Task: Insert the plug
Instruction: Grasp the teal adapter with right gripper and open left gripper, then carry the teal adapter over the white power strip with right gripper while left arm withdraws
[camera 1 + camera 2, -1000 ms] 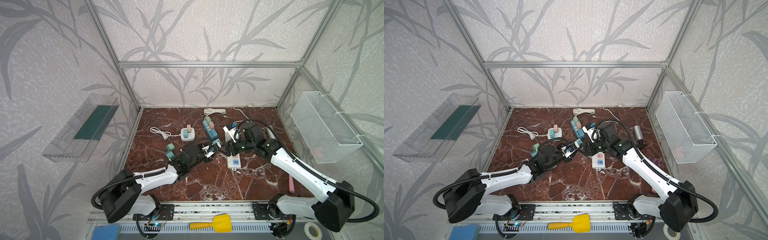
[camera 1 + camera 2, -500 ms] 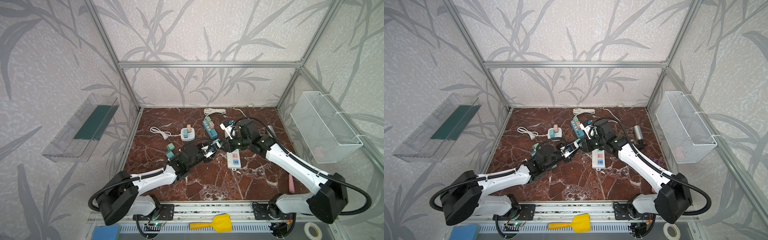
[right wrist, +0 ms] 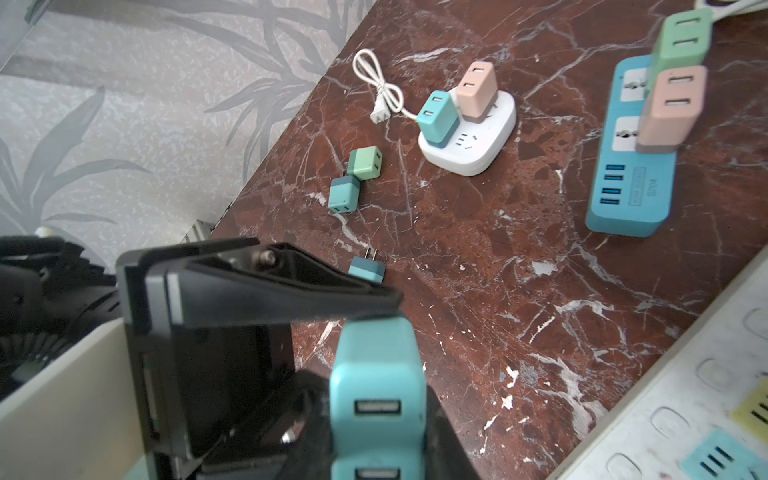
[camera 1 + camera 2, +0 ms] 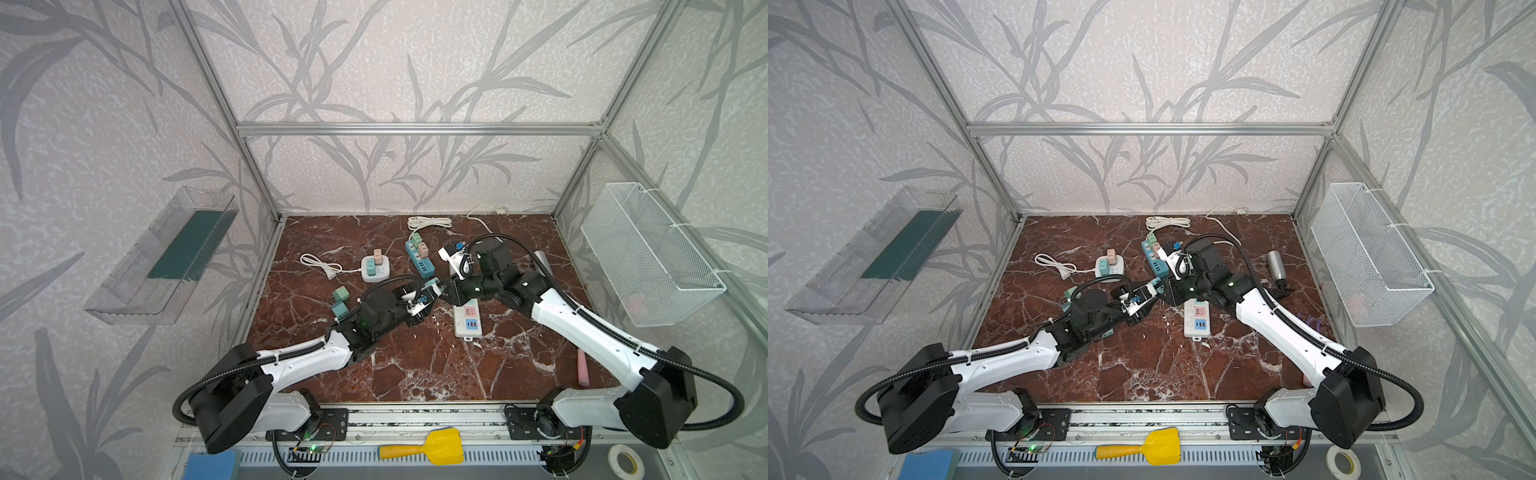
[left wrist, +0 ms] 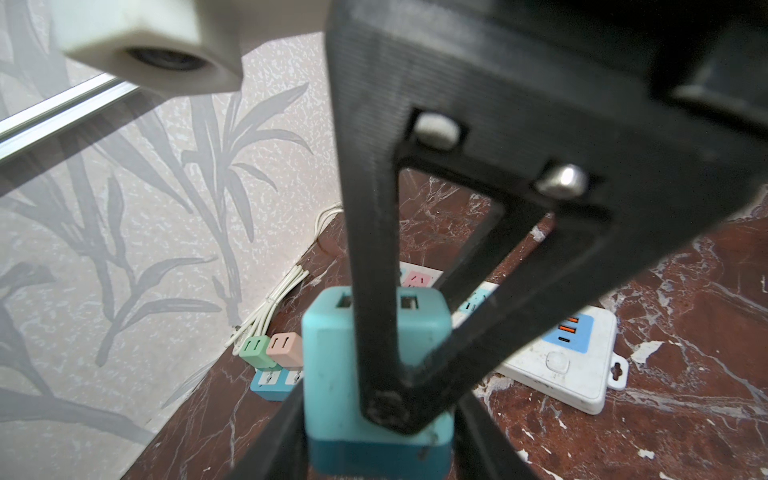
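Left arm (image 4: 299, 362), right arm (image 4: 582, 328) reach inward — right pincer (image 4: 444, 287) clamps teal plug (image 3: 376, 374)

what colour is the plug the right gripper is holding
Teal plug, darker at its base; clearest in the left wrist view.

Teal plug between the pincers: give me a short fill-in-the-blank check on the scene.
1. The plug in the shut right pincer is ___ in colour.
2. The round white socket holds a teal plug and a ___ one.
3. The blue strip carries a pink plug and a ___ one.
Missing: teal; pink; green.
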Controlling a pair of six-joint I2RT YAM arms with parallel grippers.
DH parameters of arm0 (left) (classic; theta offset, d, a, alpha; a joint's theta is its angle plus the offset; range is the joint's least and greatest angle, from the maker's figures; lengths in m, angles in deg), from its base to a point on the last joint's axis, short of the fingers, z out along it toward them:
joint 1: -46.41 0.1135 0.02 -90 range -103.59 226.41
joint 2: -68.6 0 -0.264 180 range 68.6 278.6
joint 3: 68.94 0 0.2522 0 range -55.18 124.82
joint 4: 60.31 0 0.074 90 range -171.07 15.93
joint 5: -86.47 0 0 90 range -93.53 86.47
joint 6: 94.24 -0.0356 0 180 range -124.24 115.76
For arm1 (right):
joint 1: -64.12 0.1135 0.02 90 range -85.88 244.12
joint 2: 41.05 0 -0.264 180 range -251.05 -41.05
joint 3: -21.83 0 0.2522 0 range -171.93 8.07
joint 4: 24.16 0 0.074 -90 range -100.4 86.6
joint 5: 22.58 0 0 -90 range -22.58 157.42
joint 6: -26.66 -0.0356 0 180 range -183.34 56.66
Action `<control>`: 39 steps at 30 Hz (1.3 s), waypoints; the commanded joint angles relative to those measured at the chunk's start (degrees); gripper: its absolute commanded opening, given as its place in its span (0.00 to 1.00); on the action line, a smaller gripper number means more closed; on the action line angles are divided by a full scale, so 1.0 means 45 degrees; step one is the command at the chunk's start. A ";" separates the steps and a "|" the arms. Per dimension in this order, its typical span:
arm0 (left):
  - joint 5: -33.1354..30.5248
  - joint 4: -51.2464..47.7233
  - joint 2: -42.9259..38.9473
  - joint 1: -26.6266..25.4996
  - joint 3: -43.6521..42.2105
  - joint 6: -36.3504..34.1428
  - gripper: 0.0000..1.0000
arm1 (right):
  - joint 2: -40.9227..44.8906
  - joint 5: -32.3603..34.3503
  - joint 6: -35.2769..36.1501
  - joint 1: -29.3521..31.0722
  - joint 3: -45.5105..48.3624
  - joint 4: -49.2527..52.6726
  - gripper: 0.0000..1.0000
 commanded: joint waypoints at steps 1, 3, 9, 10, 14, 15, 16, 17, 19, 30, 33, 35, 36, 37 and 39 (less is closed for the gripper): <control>-0.1856 0.0824 -0.0500 -0.0089 0.0508 0.0491 0.69 | 0.0531 0.3400 0.0041 -0.0099 -0.0522 0.0542 0.00; -0.3616 0.1221 -0.0646 -0.0069 0.0764 0.1509 0.76 | 0.0256 0.4828 0.0134 -0.0384 -0.0746 0.0904 0.00; -0.7250 -0.2362 -0.0973 0.0266 0.2536 0.7452 0.86 | -0.1907 0.6342 0.0321 -0.1551 -0.1444 0.0812 0.00; -0.7291 -0.3485 -0.1008 0.0406 0.2894 0.8754 0.86 | -0.2342 0.6574 0.0321 -0.1717 -0.1598 0.0766 0.00; -0.3823 -0.6450 -0.1036 0.1487 0.4016 1.2000 0.87 | -0.3843 0.6045 0.0165 -0.2492 -0.2287 0.0473 0.00; -0.3227 -0.6699 -0.0999 0.1612 0.4232 1.2013 0.87 | -0.4122 0.6199 0.0129 -0.2600 -0.2426 0.0401 0.00; -0.3085 -0.7020 -0.1008 0.1675 0.4452 1.1922 0.87 | -0.4359 0.6262 0.0097 -0.2719 -0.2516 0.0267 0.00; -0.3189 -0.7229 -0.1025 0.1724 0.4559 1.1797 0.87 | -0.4574 0.6234 0.0120 -0.2797 -0.2617 0.0248 0.00; -0.3761 -0.7352 -0.1150 0.1800 0.4470 1.1709 0.87 | -0.5232 0.6214 0.0179 -0.2945 -0.2979 0.0378 0.00; -0.3247 -0.7475 -0.1276 0.1981 0.4494 1.1764 0.87 | -0.7187 0.6210 0.0486 -0.3092 -0.4483 0.1217 0.00; -0.3155 -0.7395 -0.1416 0.2092 0.4455 1.1792 0.87 | -0.7273 0.6508 0.0589 -0.3080 -0.4544 0.1288 0.00; -0.3093 -0.7333 -0.1474 0.2170 0.4416 1.1794 0.87 | -0.7317 0.6669 0.0626 -0.3092 -0.4544 0.1321 0.00; -0.3072 -0.7338 -0.1497 0.2213 0.4423 1.1825 0.87 | -0.7337 0.6757 0.0607 -0.3097 -0.4532 0.1352 0.00; -0.2998 -0.7326 -0.1502 0.2262 0.4431 1.1866 0.87 | -0.7332 0.6850 0.0587 -0.3117 -0.4510 0.1388 0.00; -0.2915 -0.7363 -0.1536 0.2325 0.4422 1.1870 0.87 | -0.7374 0.6753 0.0546 -0.3174 -0.4310 0.1161 0.00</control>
